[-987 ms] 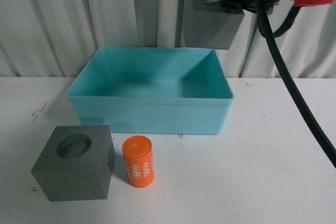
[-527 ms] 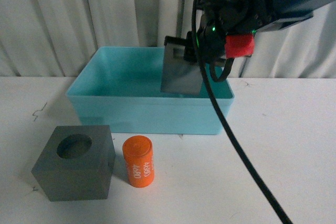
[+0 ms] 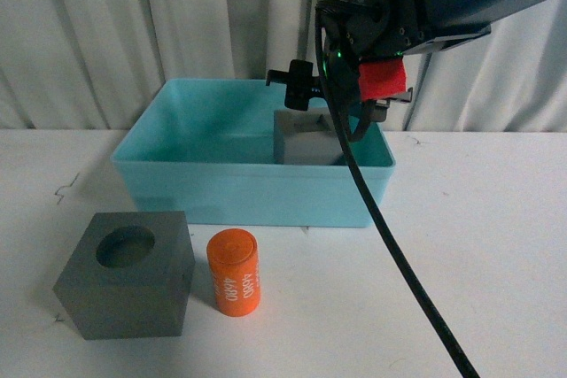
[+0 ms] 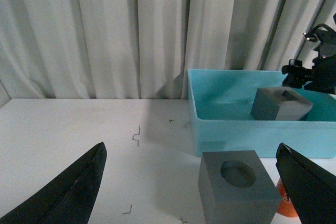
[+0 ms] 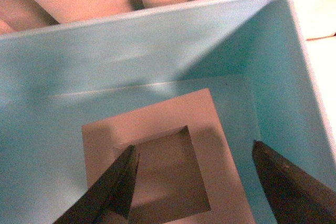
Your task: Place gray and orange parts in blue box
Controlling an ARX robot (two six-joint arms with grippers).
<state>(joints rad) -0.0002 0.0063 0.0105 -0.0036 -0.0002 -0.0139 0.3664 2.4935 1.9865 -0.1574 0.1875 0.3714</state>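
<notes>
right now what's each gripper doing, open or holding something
Left gripper: open, holding nothing.
Right gripper: open, over the gray cube with the square recess, which sits in the blue box.

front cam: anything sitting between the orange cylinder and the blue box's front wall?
Nothing. In the front view, only bare white table separates the orange cylinder from the blue box.
</notes>
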